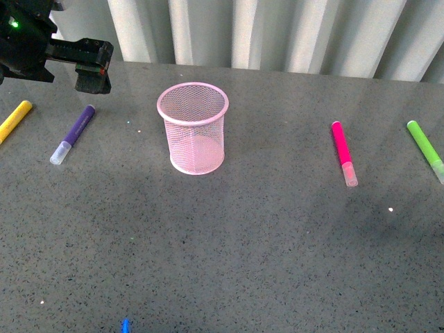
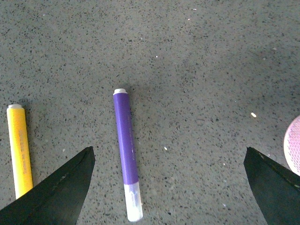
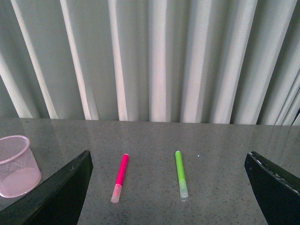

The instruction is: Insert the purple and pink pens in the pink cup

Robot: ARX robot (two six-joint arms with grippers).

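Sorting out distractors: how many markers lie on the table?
4: yellow marker far left, purple pen beside it, pink pen right of the cup, green marker far right. Blue speck below: unclear.

- We note the pink cup point(image 1: 198, 142) as pale pink, with a fine wire-mesh pattern.
- We note the purple pen point(image 1: 75, 132) as dark purple with a clear cap.
- We note the pink pen point(image 1: 342, 147) as bright magenta with a clear cap.
- We note one yellow marker point(image 1: 15, 119) and one lime green marker point(image 1: 423, 142).
- We note the table point(image 1: 243, 243) as dark grey, speckled with pale flecks.
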